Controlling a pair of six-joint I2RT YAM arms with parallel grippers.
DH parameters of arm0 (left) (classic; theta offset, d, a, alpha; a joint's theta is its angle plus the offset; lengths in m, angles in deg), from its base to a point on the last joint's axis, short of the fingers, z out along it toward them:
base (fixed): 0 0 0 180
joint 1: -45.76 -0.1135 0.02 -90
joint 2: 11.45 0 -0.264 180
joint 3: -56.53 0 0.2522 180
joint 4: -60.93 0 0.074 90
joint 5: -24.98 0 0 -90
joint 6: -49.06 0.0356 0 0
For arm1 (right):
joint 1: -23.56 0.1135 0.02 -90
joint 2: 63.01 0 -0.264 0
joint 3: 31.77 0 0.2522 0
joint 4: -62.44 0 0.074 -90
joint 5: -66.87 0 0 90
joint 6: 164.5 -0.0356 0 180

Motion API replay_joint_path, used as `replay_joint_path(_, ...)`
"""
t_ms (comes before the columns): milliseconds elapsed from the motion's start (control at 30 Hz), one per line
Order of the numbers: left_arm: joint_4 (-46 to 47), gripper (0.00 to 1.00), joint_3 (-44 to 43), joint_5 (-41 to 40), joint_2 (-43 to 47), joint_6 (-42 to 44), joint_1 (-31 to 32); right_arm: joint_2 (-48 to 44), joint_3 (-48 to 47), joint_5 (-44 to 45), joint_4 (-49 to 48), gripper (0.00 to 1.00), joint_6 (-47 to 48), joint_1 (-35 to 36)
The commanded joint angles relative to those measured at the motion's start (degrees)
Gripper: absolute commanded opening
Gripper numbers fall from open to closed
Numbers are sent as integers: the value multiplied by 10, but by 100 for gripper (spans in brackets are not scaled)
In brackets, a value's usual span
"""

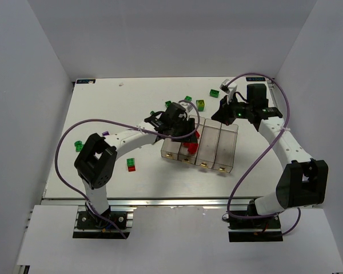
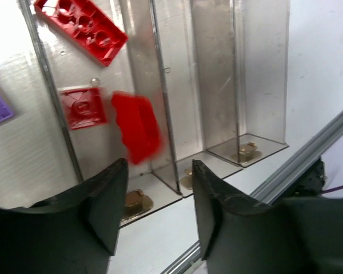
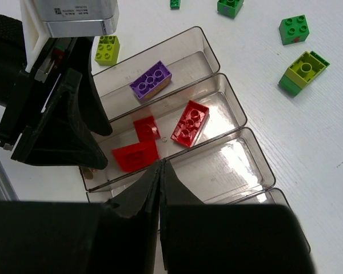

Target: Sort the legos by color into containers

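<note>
Four joined clear bins stand mid-table. My left gripper is open and empty over the second bin; it also shows in the top view. Below its jaws a blurred red brick is inside that bin, with two other red bricks. A purple brick lies in the first bin. My right gripper is shut and empty above the third bin; in the top view it is at the bins' far right end.
Loose bricks lie beyond the bins: a yellow-green one, green ones, and a yellow-green-on-green stack. A green brick and a red-green pair lie at the left. Grey walls enclose the table.
</note>
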Motion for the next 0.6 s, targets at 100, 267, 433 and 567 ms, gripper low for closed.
replay_joint_path(100,-18,63,-13,-25,37,7,2,-7,2,-22,-9,6,3,-4)
replay_joint_path(267,-18,51,10,-76,101,-3,1,-3,-7,-85,35,20,42,-4)
replay_joint_path(433,-30,4,107,-164,209,-43,-3,11,-21,-143,119,34,122,21)
replay_joint_path(567,-89,4,192,-235,308,-89,-19,7,-10,-125,132,34,146,63)
